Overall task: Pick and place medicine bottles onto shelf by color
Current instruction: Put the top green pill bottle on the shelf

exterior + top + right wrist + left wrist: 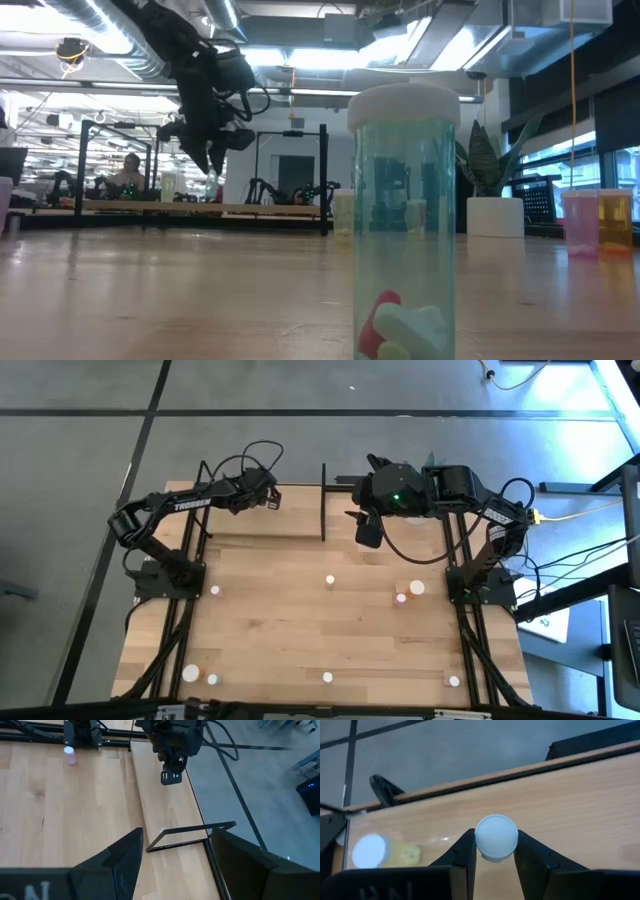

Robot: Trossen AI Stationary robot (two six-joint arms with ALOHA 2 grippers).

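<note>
- The left claw (272, 501) hangs over the shelf (255, 515) at the tabletop's (300, 630) far edge, left of the shelf's upright black end bar (323, 501). Its jaws are narrow, clamped on a white-capped bottle (496, 836) seen cap-on in the left wrist view; the body colour cannot be told.
- Beside that claw, a yellowish bottle (382, 851) stands upright on the shelf board.
- Near the left arm's base stands a pink bottle (215, 591). At the near left corner are a white-capped bottle (190, 673) and an orange one (213, 680), just beside each other.
- Mid-tabletop, two white-capped bottles (329, 580) (327, 677) stand well apart, one far, one near.
- The right claw (366, 532) hovers right of the end bar, jaws wide, holding nothing. The end bar stands between the two claws.
- On the right, a pink bottle (401, 599) and a white cap (416, 588) sit close together; another bottle (453, 681) stands at the near right corner.
- In the low view a clear bottle (405, 220) with pills in it fills the foreground and blocks much of the view; a white plant pot (495, 216) and a person (130, 172) show beyond.
</note>
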